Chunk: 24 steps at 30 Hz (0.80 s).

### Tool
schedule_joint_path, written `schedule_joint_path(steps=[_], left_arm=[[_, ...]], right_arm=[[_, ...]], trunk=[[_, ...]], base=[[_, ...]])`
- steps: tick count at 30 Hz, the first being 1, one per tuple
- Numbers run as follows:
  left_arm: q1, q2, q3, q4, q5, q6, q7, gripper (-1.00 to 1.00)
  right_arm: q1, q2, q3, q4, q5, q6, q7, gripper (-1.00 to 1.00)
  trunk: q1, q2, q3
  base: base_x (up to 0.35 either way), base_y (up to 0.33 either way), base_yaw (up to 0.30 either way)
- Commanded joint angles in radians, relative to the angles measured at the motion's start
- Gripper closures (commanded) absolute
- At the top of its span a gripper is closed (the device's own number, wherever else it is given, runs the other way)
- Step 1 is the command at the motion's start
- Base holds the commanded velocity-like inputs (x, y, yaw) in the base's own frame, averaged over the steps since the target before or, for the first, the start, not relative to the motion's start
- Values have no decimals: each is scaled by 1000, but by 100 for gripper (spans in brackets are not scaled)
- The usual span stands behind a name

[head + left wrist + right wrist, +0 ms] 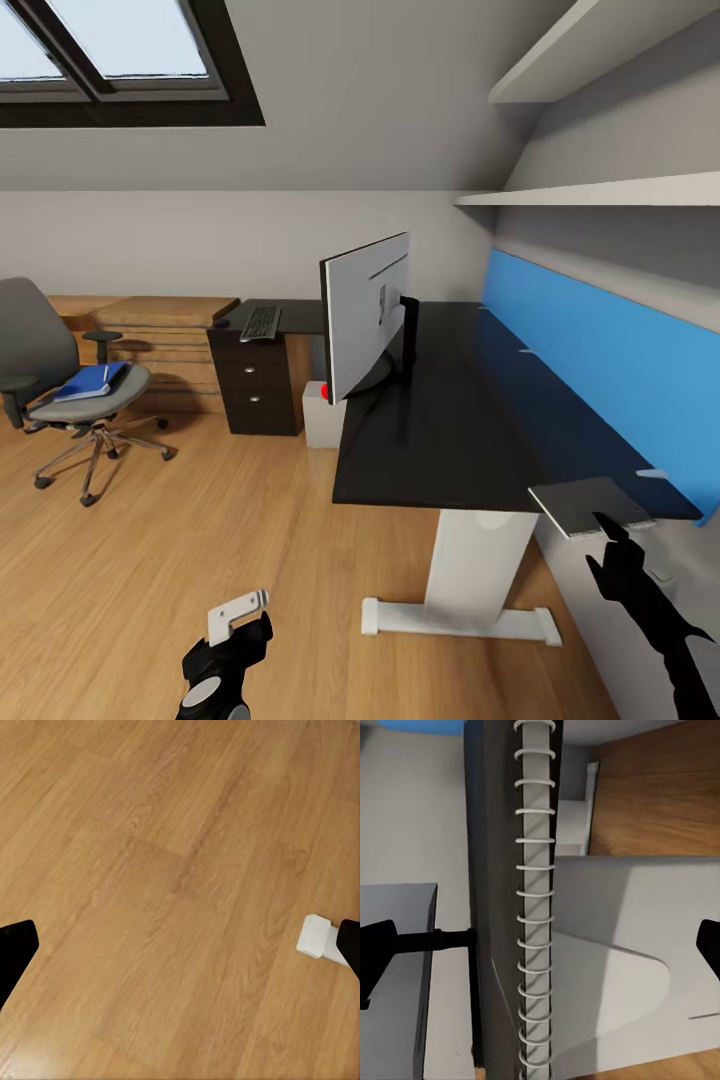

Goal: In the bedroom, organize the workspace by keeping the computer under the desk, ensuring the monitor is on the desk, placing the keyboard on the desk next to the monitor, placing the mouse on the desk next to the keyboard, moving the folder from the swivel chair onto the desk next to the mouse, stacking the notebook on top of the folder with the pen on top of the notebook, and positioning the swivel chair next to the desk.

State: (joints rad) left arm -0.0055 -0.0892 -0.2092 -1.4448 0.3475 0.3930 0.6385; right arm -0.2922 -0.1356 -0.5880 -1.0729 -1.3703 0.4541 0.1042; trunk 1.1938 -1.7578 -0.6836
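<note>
The monitor [368, 312] stands on the black desk [450, 430], its silver back towards me. Farther along the desk lies the keyboard [260, 322], above the black drawer unit. A light grey computer [320, 418] sits on the floor under the desk. At the left, the swivel chair [60, 385] carries the blue folder [92, 382] on its seat. The spiral-bound notebook [590, 505] [536, 907] rests on the desk's near right corner. My right gripper [612, 535] [540, 945] is open right at it, fingers wide on either side. My left gripper [235, 640] [180, 945] hangs open over the floor.
A blue back panel [600, 340] and white shelves [600, 190] line the wall at the right. The desk's white pedestal [475, 565] and its foot [316, 936] stand between my arms. An oak dresser [160, 335] sits behind the chair. Wood floor [200, 520] spreads to the left.
</note>
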Motion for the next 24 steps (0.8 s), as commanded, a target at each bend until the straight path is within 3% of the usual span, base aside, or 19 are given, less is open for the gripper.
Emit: schedule_joint_path(steps=[1, 24], left_arm=[[-1, 0, -1, -1, 7, 3, 7, -100], [-1, 0, -2, 7, 7, 3, 7, -100]], right_arm=[[-1, 0, -2, 1, -3, 6, 2, -100], [-1, 0, 0, 1, -3, 7, 2, -100]], trunk=[[0, 0, -1], [0, 0, -1]], base=[[16, 6, 0], [58, 6, 0]])
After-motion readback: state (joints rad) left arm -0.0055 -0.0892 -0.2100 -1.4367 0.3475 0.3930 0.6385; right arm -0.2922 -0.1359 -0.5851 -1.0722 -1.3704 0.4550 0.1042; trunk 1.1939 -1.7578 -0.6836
